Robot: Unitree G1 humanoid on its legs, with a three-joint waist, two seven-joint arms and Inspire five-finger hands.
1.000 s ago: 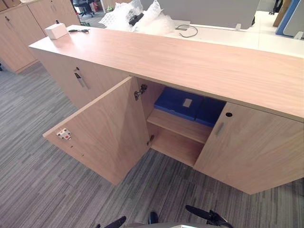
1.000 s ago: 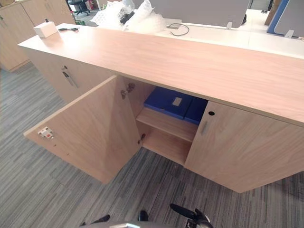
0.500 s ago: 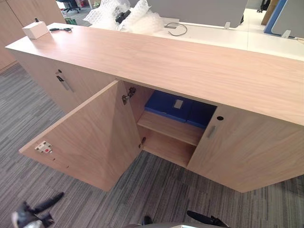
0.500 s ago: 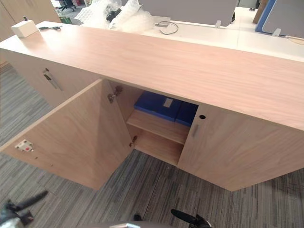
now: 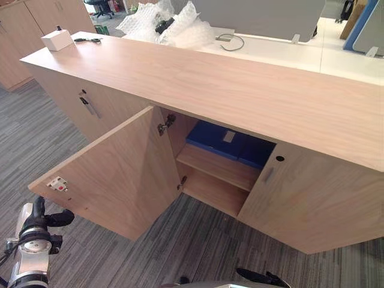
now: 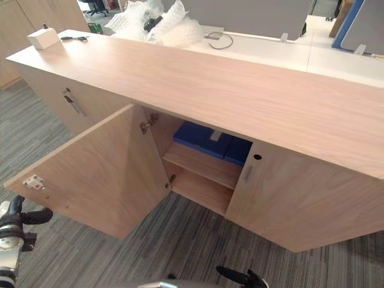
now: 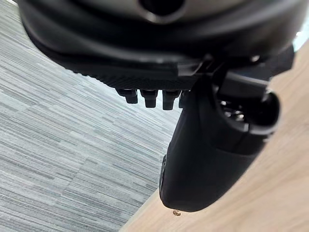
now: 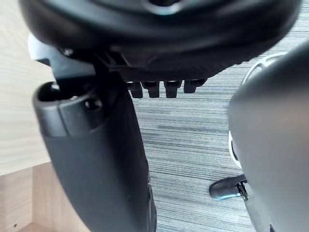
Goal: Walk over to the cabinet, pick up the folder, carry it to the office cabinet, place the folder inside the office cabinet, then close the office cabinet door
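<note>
Stands facing the office cabinet [image 5: 240,90], blue folder [image 5: 222,139] already flat on its upper shelf [image 5: 219,168]. Holds nothing: left hand [image 5: 39,223] beside the open door [image 5: 120,168], right hand [image 5: 261,278] low, fingers of both loosely apart. Seemingly leaves only shutting the door.

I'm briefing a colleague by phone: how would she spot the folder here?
Find the long wooden cabinet with one door swung open. On the upper shelf inside lies the folder, flat and bright blue against all the pale wood, with a small pale label on its top.
</note>
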